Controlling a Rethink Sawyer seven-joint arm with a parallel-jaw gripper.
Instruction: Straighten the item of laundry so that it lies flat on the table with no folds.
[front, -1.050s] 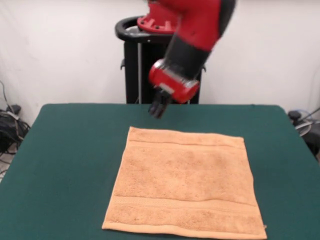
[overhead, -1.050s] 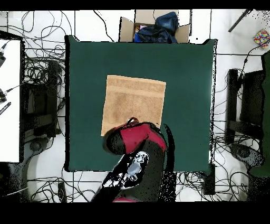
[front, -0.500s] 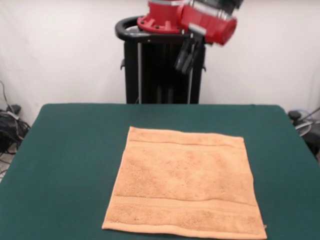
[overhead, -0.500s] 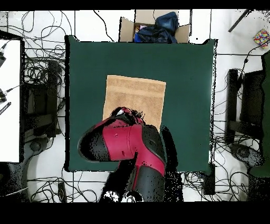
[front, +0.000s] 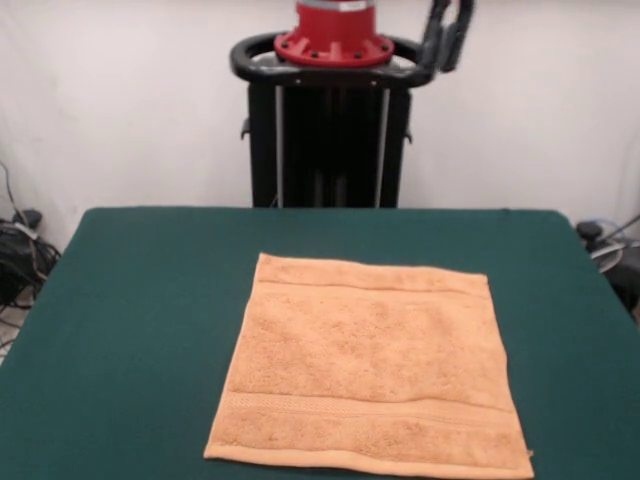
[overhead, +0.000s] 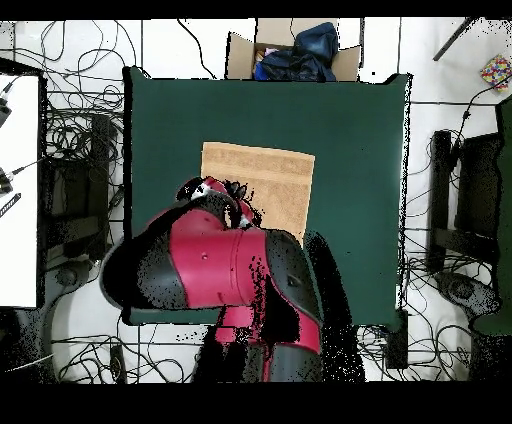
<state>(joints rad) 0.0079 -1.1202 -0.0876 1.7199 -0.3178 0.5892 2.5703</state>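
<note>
The orange-tan towel (front: 368, 370) lies spread flat on the green table (front: 140, 300), roughly square, with a woven band near its far and near edges. No folds show in the front view. My gripper (front: 448, 35) hangs high above the table's far side, well clear of the towel, open with nothing in it. In the overhead view the red and black arm (overhead: 215, 265) covers the towel's (overhead: 270, 175) lower left part, and the gripper (overhead: 222, 190) shows at the arm's upper end over the table (overhead: 350, 130).
The black pedestal (front: 325, 130) stands behind the table's far edge. A cardboard box with dark cloth (overhead: 295, 50) sits off the table's top edge in the overhead view. Cables cover the floor around, and black stands (overhead: 465, 200) flank the right side.
The gripper has risen from just above the towel's far edge up to the picture's top and swung right. In the overhead view the arm looms larger. The towel has not moved.
</note>
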